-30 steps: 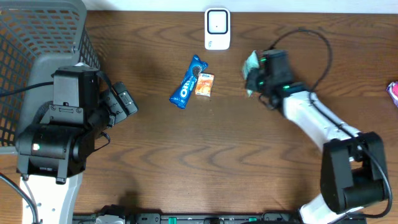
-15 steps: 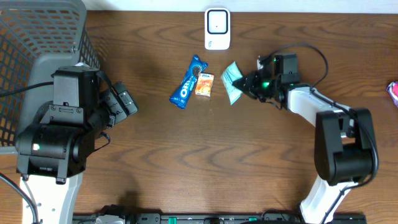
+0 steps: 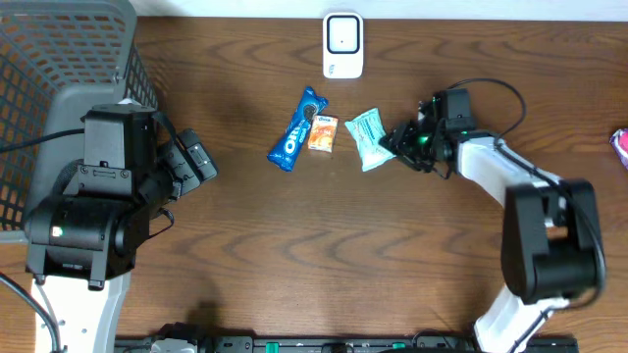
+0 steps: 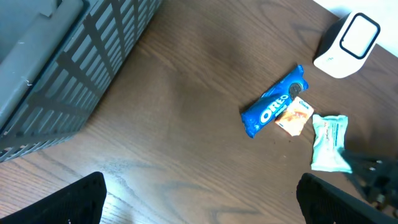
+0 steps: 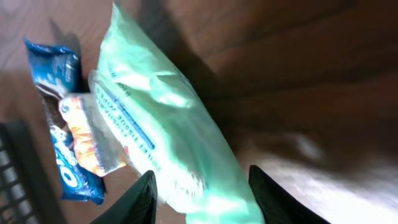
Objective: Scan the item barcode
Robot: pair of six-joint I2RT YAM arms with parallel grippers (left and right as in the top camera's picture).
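Three snacks lie close together on the brown wooden table (image 3: 294,255), near the white barcode scanner (image 3: 342,44): a blue Oreo biscuit packet (image 3: 294,129), a small orange sachet (image 3: 323,133) and a mint-green plastic packet (image 3: 368,137). The right gripper (image 3: 400,144) has its jaws apart, with one end of the green packet between them. The left gripper (image 3: 191,162) is wide apart and empty, beside the grey mesh basket (image 3: 59,49).

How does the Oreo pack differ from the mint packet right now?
The Oreo pack is dark blue, long and narrow; the mint packet is pale green, shorter and wider. The Oreo pack lies clear of both arms; the mint packet sits between the right pincer's fingers. Both lie on the table.
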